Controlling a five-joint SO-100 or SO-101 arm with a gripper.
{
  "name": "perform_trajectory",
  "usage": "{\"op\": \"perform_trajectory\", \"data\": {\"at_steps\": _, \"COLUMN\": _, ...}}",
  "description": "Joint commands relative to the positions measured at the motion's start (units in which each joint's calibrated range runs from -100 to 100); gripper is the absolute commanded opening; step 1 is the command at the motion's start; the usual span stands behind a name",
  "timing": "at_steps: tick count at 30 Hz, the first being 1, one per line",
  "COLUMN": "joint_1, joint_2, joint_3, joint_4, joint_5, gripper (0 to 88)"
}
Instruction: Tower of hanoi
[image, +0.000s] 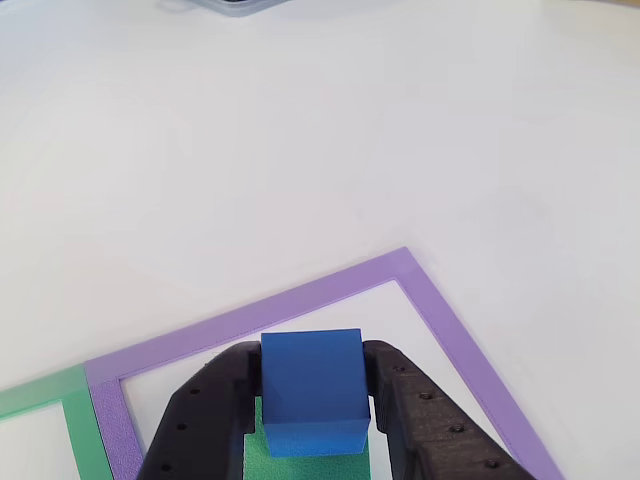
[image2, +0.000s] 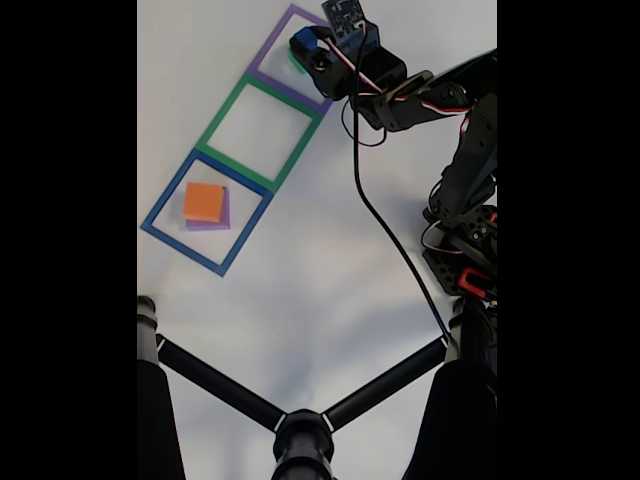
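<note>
The other view rode just behind the gripper (image: 315, 400), looking down and forward, close over the purple tape outline (image: 440, 310) on the white table (image: 300, 130). The fixed view looked down from well above, probably off a tripod (image2: 300, 430), and shared that purple tape outline (image2: 270, 50).

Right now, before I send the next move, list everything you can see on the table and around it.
blue block: one, blue, between the gripper fingers, over the green block.
green block: one, green, under the blue block, inside the purple tape square.
orange block: one, orange, on the purple block.
purple block: one, purple, under the orange block, inside the blue tape square.
purple tape square: one, purple outline, at the end of the row.
green tape square: one, green outline, middle, nothing inside.
blue tape square: one, blue outline.
table: one, white.
black stand: one, forked, bottom of the fixed view.
gripper: one, black, shut on the blue block.
</note>
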Motion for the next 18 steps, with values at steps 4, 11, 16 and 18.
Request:
{"op": "perform_trajectory", "data": {"at_steps": 4, "joint_1": -0.2, "joint_2": -1.6, "joint_3": -2.5, "joint_4": -0.5, "joint_5": 0.0, "gripper": 0.1}}
{"op": "perform_trajectory", "data": {"at_steps": 11, "joint_1": -1.2, "joint_2": -12.1, "joint_3": -3.1, "joint_4": 12.2, "joint_5": 0.0, "gripper": 0.1}}
{"op": "perform_trajectory", "data": {"at_steps": 16, "joint_1": -2.7, "joint_2": -24.0, "joint_3": -6.5, "joint_4": 30.0, "joint_5": 0.0, "gripper": 0.0}}
{"op": "perform_trajectory", "data": {"at_steps": 18, "joint_1": -3.4, "joint_2": -28.5, "joint_3": -9.6, "joint_4": 39.4, "joint_5": 0.0, "gripper": 0.0}}
